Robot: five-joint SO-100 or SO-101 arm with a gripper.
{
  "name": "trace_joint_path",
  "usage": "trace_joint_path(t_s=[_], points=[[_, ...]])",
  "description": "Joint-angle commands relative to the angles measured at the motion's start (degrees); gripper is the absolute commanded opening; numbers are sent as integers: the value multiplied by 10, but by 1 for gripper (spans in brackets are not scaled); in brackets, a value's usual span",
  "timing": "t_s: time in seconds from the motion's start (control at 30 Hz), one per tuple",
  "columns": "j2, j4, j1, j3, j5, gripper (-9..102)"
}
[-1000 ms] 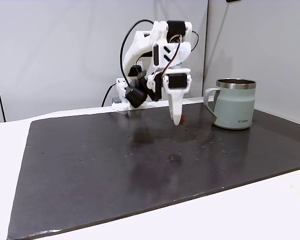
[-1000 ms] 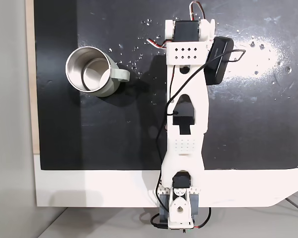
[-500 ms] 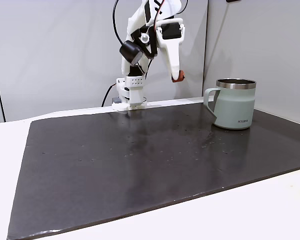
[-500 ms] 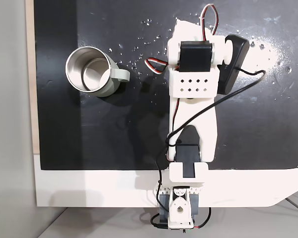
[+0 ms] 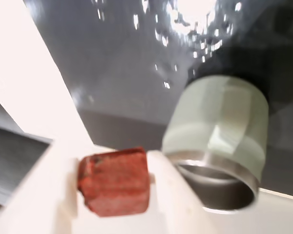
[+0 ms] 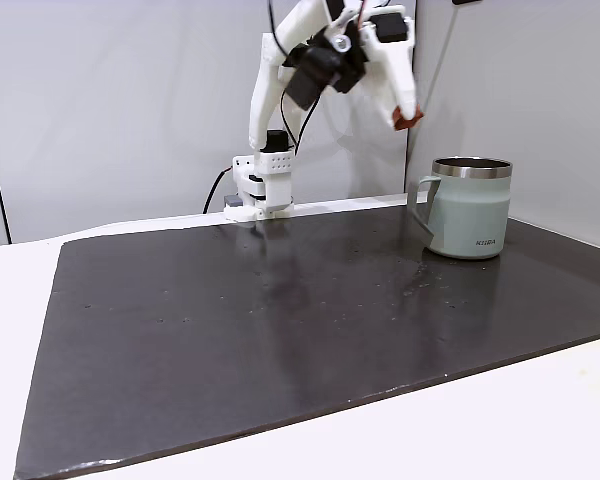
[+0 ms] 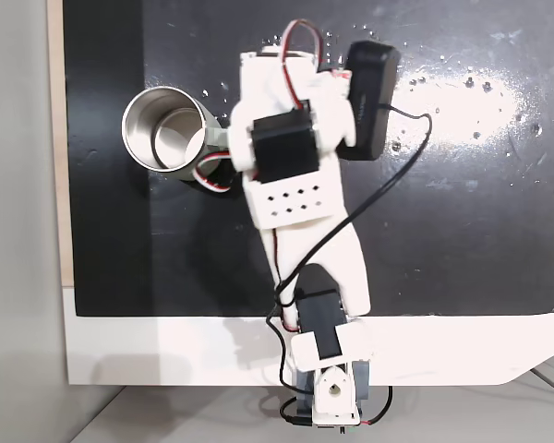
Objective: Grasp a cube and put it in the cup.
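The gripper [image 6: 411,120] pinches the cube [image 6: 412,121] high in the air, up and left of the cup [image 6: 470,207], so the move over the cup and the drop remain.

Glossy black mat [image 6: 280,330] on a white table [image 6: 540,420], grey wall [image 6: 110,100] behind.

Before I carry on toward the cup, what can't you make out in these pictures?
- Cube and gripper in the fixed view from above: hidden under the arm.
- Cup handle in that view: covered by the arm.
- Cup lettering: too small to read.
- Cup in the wrist view: blurred.
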Motion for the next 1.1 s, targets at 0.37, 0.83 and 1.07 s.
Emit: trace_joint_path(t_s=[0.37,0.83,1.07], points=[[-5,-27,-224,-5,-104,6],[-31,-25,-210,18,-98,5],[-47,-24,-193,22,-92,5]])
